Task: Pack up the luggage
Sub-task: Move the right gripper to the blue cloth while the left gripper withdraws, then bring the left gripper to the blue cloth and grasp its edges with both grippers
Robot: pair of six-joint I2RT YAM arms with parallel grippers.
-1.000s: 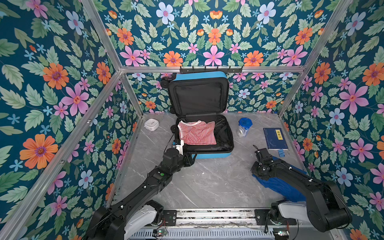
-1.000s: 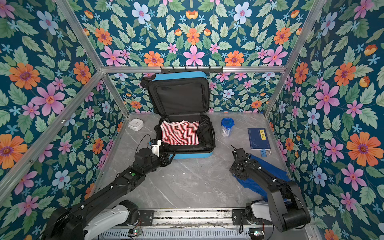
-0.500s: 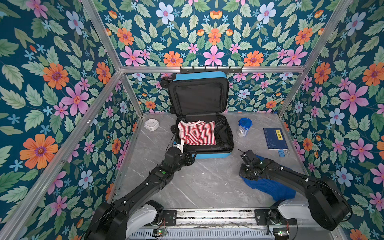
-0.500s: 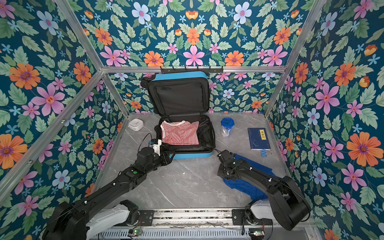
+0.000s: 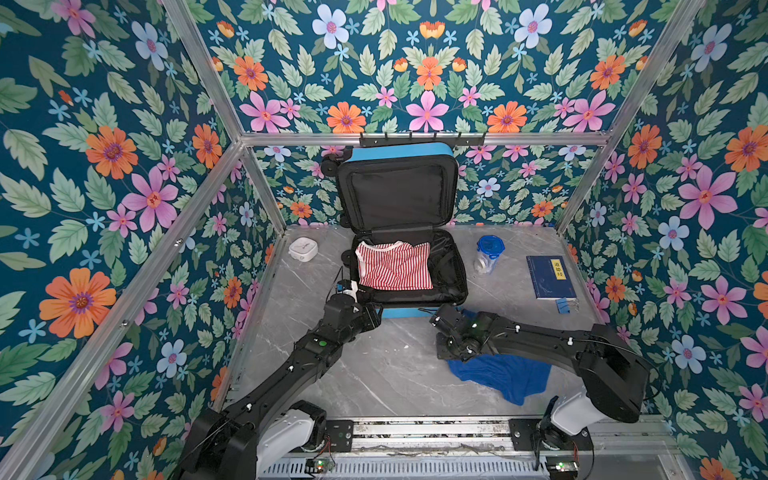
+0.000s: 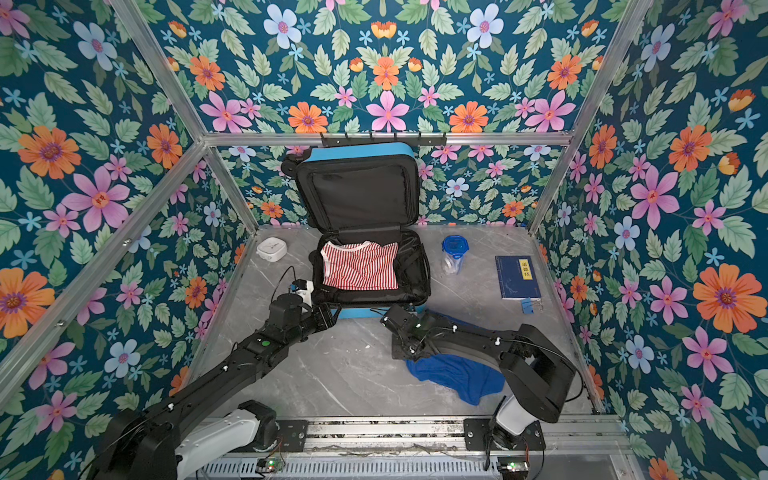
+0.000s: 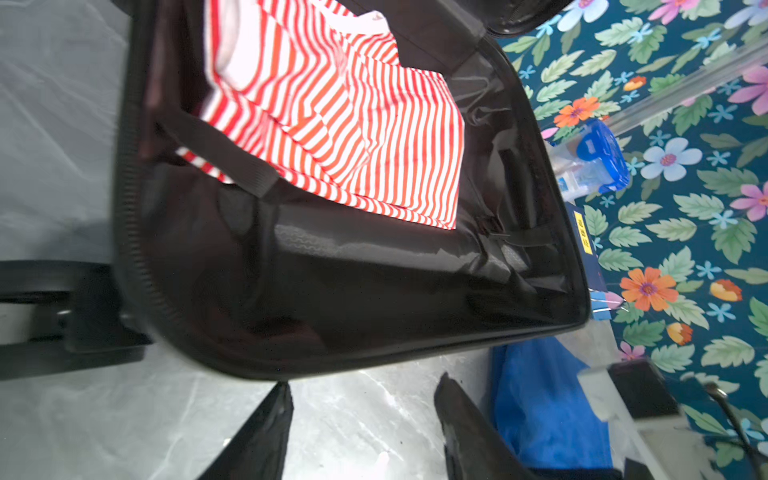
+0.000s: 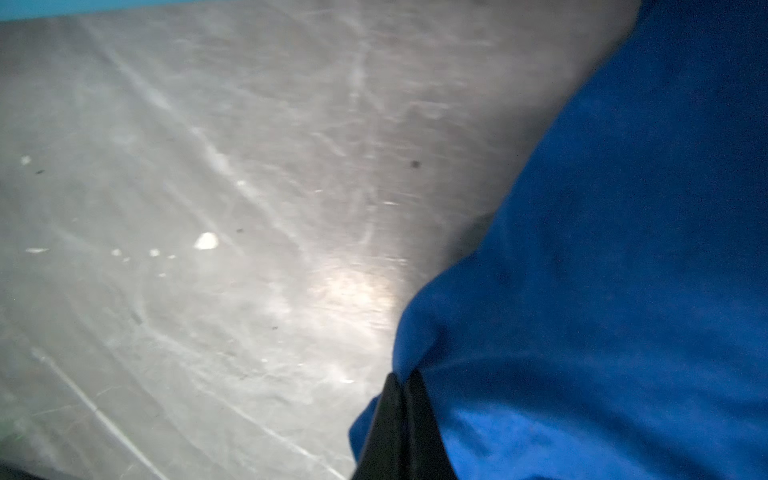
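Observation:
The luggage (image 5: 415,151) is a sky-blue suitcase lying open at the back of the table, with its lid propped upright against the wall. A red-and-white striped shirt (image 5: 392,266) lies in its black-lined lower half (image 7: 374,282). My left gripper (image 7: 363,380) stands open and empty over bare table, just in front of the luggage's front left corner (image 5: 374,313). My right gripper (image 8: 402,374) is shut on a fold of a blue cloth (image 8: 602,270). That cloth (image 5: 503,374) trails on the table under my right arm, right of the luggage's front edge.
At the back left sits a white case (image 5: 303,249). A clear jar with a blue lid (image 5: 488,253) stands right of the luggage. A dark-blue book with a yellow label (image 5: 550,276) and a blue binder clip (image 5: 564,305) lie further right. Floral walls close three sides.
My right gripper closed on the blue cloth and pulled it left toward the luggage's front. My left gripper opened a little and barely moved.

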